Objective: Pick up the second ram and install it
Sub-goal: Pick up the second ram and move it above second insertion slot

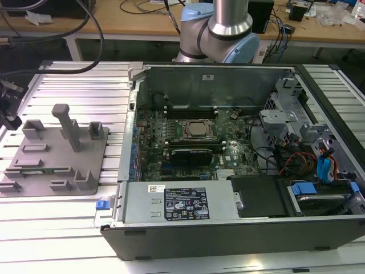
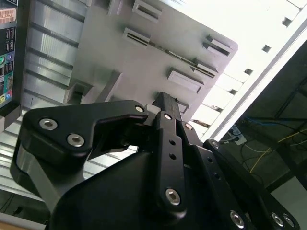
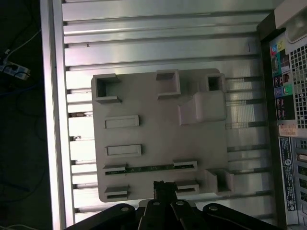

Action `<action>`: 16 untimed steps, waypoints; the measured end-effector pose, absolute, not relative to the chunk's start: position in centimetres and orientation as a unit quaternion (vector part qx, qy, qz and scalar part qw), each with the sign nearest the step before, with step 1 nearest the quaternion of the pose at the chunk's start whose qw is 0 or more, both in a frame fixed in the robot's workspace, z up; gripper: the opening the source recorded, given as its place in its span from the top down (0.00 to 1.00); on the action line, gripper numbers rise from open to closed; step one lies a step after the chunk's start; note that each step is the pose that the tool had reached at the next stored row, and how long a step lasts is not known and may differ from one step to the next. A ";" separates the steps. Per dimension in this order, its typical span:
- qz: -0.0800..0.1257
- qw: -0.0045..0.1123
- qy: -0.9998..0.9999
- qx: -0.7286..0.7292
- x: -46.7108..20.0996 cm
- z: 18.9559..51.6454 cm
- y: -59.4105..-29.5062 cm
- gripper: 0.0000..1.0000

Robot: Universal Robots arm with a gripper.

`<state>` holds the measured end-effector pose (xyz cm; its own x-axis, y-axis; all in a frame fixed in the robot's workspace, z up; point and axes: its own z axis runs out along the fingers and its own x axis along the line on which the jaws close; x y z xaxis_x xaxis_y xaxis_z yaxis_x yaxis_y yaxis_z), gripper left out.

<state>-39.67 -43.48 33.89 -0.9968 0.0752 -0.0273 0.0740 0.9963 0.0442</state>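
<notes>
Gripper [image 3: 162, 184] with its fingertips drawn together and nothing between them hangs above a grey fixture tray [image 3: 158, 129] in the first wrist view, close to the second ram [image 3: 148, 167] but not touching it. The slim green stick rests on edge across two slotted holders near one edge of the tray. In the exterior view the tray sits on the slatted metal counter [image 1: 68, 228] at the exterior view's left of an open computer case [image 1: 188, 234], and the ram [image 1: 43, 170] shows as a thin green strip along the tray's near side, well apart from the motherboard [image 1: 228, 149] inside the case. The robot arm [image 1: 228, 23] rises behind the case.
</notes>
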 end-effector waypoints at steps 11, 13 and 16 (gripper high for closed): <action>0.014 0.013 1.000 -0.020 -39.7 33.9 -43.5 0.92; 0.012 0.013 0.999 -0.039 -39.7 33.9 -43.4 0.92; 0.009 0.013 0.997 -0.080 -39.7 33.9 -43.4 0.92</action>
